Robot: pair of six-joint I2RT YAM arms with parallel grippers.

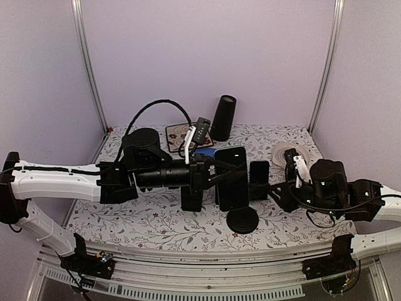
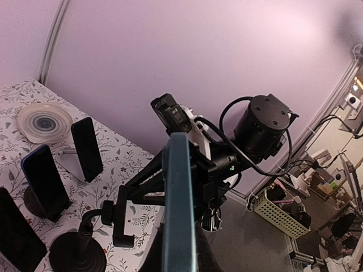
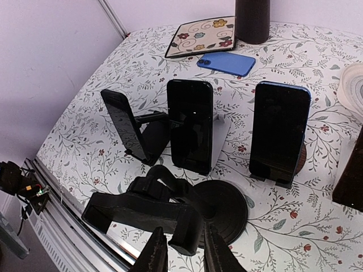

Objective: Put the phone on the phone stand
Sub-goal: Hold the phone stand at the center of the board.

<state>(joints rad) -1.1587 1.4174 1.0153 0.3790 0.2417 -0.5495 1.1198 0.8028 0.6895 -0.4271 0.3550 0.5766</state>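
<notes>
Firmly shut, the left end effector holds the phone at the centre of the top view, its dark face turned up toward that camera. In the left wrist view the same phone shows edge-on, rising from the bottom middle of the frame. In the top view it sits directly above the round base of the phone stand, which stands lower centre on the flowered tabletop.

The right end effector shows at the bottom centre of the right wrist view, narrowed to a small gap. Its two fingers press against either side of the end of the stand's black clamp bar. That bar runs toward the lower left of the frame from the stand's round base.

Behind the stand, across the middle of the right wrist view, three propped items stand in a row:
- a tilted dark slab at the left
- a dark phone in the middle
- a blue-edged phone at the right

Farther back, near the top of the frame:
- a blue phone lies flat
- a flowered tile lies to its upper left
- a black cylinder stands at the top edge
- a white dish is cut off by the right edge
</notes>
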